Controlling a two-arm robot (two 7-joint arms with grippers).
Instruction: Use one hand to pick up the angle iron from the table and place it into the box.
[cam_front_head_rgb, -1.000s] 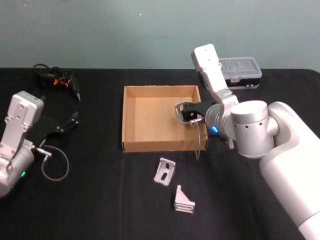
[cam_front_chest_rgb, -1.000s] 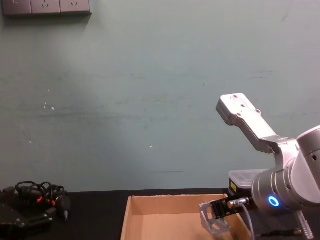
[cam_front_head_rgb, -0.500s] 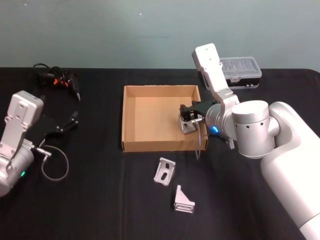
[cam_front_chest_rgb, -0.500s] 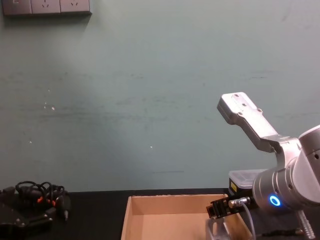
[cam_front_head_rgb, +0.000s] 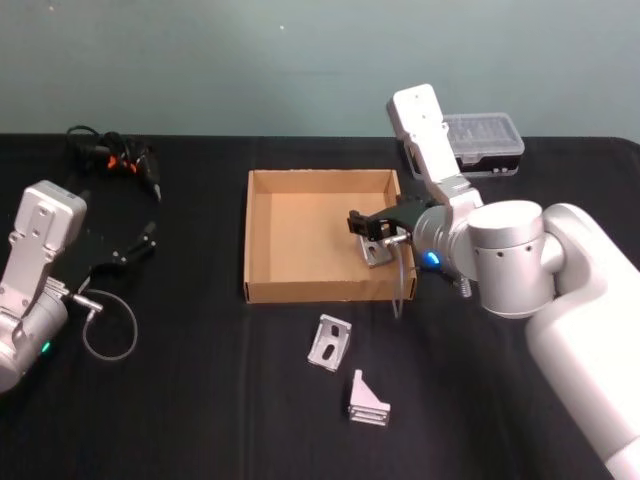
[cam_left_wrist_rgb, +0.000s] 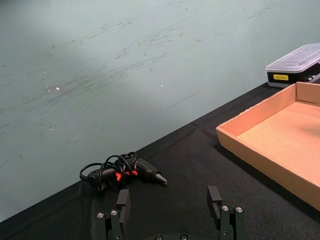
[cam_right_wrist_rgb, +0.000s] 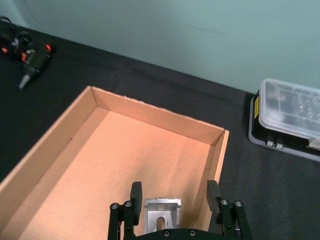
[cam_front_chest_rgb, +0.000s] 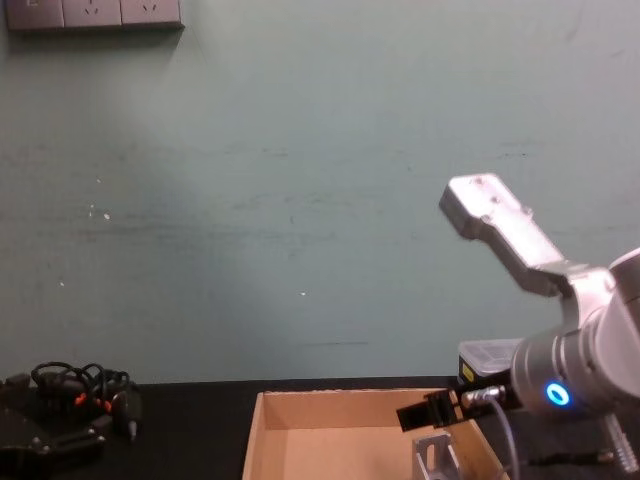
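Backing the black surface (cam_front_head_rgb: 200, 400) is a teal wall (cam_front_head_rgb: 200, 60). Right claw (cam_right_wrist_rgb: 174, 192) gapes over the angle iron (cam_right_wrist_rgb: 162, 209) lying in the box (cam_front_head_rgb: 320, 290). Left claw (cam_left_wrist_rgb: 169, 197), fingers spread, rests at the left edge.

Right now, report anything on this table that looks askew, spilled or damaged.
Nothing spilled or damaged. One angle iron sits in the box close to its right wall, below the open right gripper. Two loose angle irons lie at differing angles on the table, unpicked. The left gripper is parked left, open.
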